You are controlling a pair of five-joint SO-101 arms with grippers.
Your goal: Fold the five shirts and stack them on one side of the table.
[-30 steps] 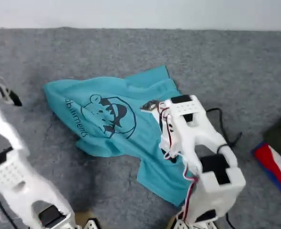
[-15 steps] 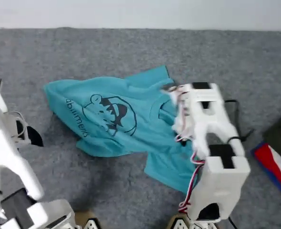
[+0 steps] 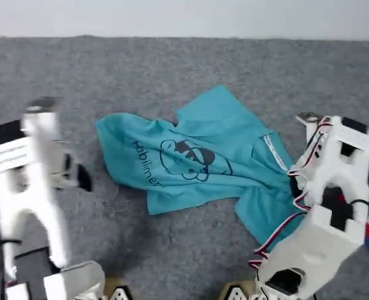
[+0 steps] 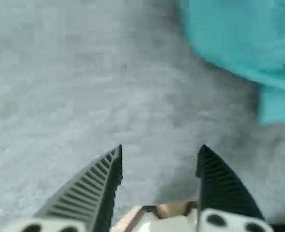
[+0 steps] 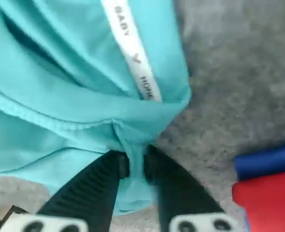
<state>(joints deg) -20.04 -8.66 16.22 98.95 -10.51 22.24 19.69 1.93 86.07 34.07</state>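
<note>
Your right hand (image 5: 135, 164) pinches the crumpled teal cloth shirt (image 3: 200, 125); left hand (image 4: 159, 154) open & empty. Spread it flat b4 folding.

Towards the table's (image 3: 172, 62) left edge, propped up high on the left arm (image 3: 28, 169), with the left gripper (image 4: 160, 150) tilted down over the surface and its jaws spread wide apart. Near the right edge, stretched forward from the front edge on the right arm (image 3: 328, 206), with the right gripper (image 5: 135, 160) pointed down and pinched tight on a fold of the shirt (image 5: 60, 72).
</note>
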